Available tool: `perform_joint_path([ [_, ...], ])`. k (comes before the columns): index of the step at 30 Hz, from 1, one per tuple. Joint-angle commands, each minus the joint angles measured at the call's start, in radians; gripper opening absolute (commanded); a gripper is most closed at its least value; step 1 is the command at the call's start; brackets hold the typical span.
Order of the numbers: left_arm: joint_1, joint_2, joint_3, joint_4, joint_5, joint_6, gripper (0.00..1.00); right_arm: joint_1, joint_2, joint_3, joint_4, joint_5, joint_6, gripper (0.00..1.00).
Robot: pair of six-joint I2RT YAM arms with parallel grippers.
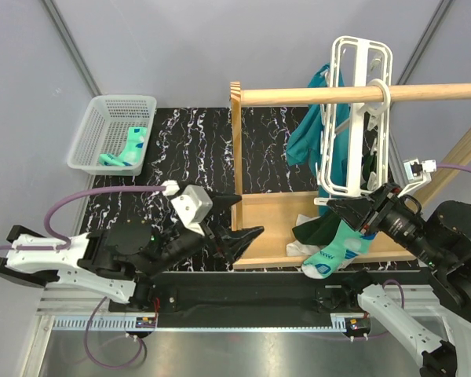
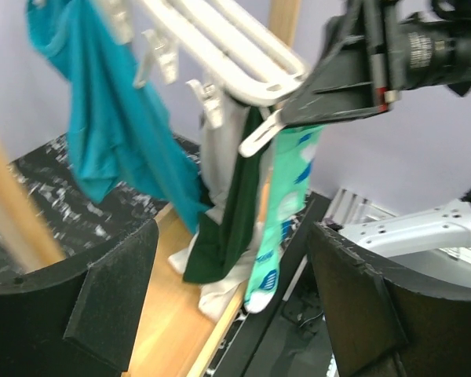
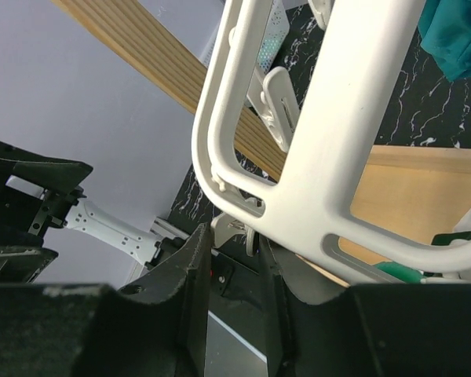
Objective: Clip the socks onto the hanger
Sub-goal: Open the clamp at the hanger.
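The white hanger (image 1: 353,110) hangs by its ring from the wooden rod (image 1: 298,95). A mint-green sock (image 1: 339,250) dangles from the hanger's near bottom corner, toe down; in the left wrist view that sock (image 2: 284,220) hangs under the hanger (image 2: 243,55). My right gripper (image 1: 341,214) reaches in at that corner, its jaws closed on a small white clip (image 3: 247,232) under the frame (image 3: 330,157). My left gripper (image 1: 247,216) stands open and empty left of the sock, its pads (image 2: 114,290) wide apart. More socks (image 1: 127,149) lie in the basket.
The white mesh basket (image 1: 86,137) sits at the back left. A teal garment (image 1: 308,133) hangs from the hanger. Dark green and white clothes (image 1: 310,230) hang above the wooden stand's base (image 1: 267,210). The stand's upright (image 1: 235,133) rises between my arms.
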Motion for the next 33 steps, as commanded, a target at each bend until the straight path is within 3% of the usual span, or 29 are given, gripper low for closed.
perform_joint_path([
  [1, 0.001, -0.071, -0.045, 0.033, -0.079, -0.035, 0.81, -0.002, 0.005, -0.017, 0.084, 0.029, 0.007, 0.0],
  [3, 0.001, -0.054, -0.05, 0.058, -0.039, 0.008, 0.92, -0.004, 0.008, -0.022, 0.087, 0.021, 0.007, 0.0],
  [5, 0.001, -0.007, -0.021, 0.064, 0.003, 0.056, 0.94, -0.002, 0.006, -0.022, 0.092, 0.011, 0.018, 0.0],
  [8, 0.0, 0.177, 0.04, 0.076, -0.022, 0.291, 0.96, -0.001, 0.005, -0.008, 0.083, 0.006, 0.029, 0.0],
  [13, 0.034, 0.289, -0.027, 0.372, 0.016, 0.626, 0.99, -0.002, 0.0, 0.021, 0.048, 0.024, 0.023, 0.0],
  [16, 0.115, 0.325, -0.003, 0.369, 0.157, 0.643, 0.98, -0.001, 0.005, 0.034, 0.038, 0.023, 0.021, 0.0],
  [25, 0.198, 0.335, 0.002, 0.434, 0.303, 0.708, 0.98, -0.001, 0.011, 0.046, 0.031, 0.007, 0.009, 0.0],
  [29, 0.217, 0.372, 0.065, 0.336, 0.411, 0.693, 0.8, -0.002, 0.006, 0.049, 0.029, 0.006, 0.015, 0.0],
  [33, 0.232, 0.417, 0.132, 0.262, 0.473, 0.663, 0.73, -0.002, 0.006, 0.055, 0.024, 0.003, 0.017, 0.0],
])
